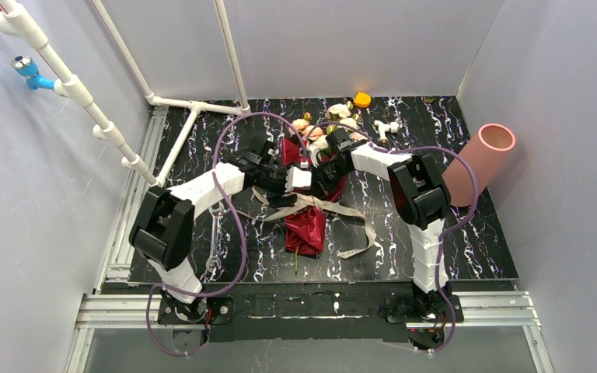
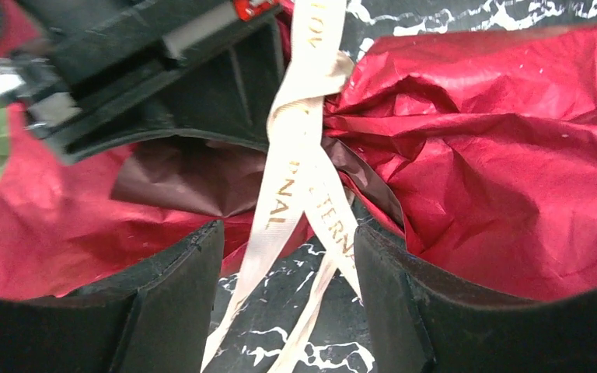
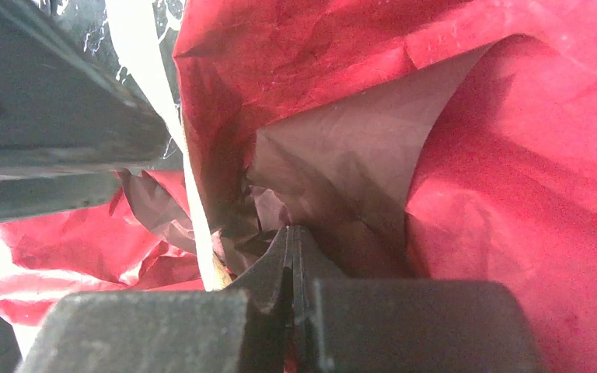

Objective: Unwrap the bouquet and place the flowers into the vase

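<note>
Maroon crinkled-paper rose bouquet (image 1: 305, 229) lying on black marbled table (image 1: 435, 249).
Left tool (image 2: 288, 249) spread astride bouquet's beige ribbon (image 2: 299, 155), not pinching; right tool (image 3: 291, 233) pressed together at bouquet paper, hold unclear. Salmon-pink cylindrical vase (image 1: 474, 167) right of bouquet, well apart.

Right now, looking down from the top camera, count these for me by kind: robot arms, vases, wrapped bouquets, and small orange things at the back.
Robot arms: 2, left arm and right arm
Vase: 1
Wrapped bouquet: 1
Small orange object: 1
Total: 5
</note>
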### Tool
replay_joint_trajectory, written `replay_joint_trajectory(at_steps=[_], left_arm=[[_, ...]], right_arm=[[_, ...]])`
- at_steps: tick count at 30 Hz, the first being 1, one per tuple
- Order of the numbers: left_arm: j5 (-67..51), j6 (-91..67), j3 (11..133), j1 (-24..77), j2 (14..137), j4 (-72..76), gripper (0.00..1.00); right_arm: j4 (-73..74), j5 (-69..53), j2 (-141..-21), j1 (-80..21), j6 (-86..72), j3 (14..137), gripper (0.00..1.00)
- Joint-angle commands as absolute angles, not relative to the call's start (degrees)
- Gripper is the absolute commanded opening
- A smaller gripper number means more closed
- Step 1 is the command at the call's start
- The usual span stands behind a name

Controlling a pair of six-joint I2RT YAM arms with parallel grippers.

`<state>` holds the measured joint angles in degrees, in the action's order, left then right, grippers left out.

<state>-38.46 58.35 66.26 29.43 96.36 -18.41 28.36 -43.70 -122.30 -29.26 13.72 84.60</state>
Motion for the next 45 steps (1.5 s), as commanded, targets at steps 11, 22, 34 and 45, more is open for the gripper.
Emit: replay_joint_trajectory(at_steps=[11,22,34,45], left_arm=[[-30.6,54.0,69.6,29.4,99.7,-16.4,0.12],[-27.0,30.2,68.5,12.8,89.6,-11.7,0.00],[-35.5,49.1,63.0,23.3,87.2,-15.2,0.59],[-37.3,58.5,71.4,30.1,100.0,-21.1,0.57]], right_arm=[[32.5,-36.1,-125.2,-28.7,15.9,82.3,0.01],[32.9,-35.7,-124.8,-28.2,17.0,81.2,0.01],[32.3,-36.4,-123.8,-28.1,16.5,80.5,0.01],[31.5,-37.0,-124.5,-28.1,15.2,81.3,0.01]])
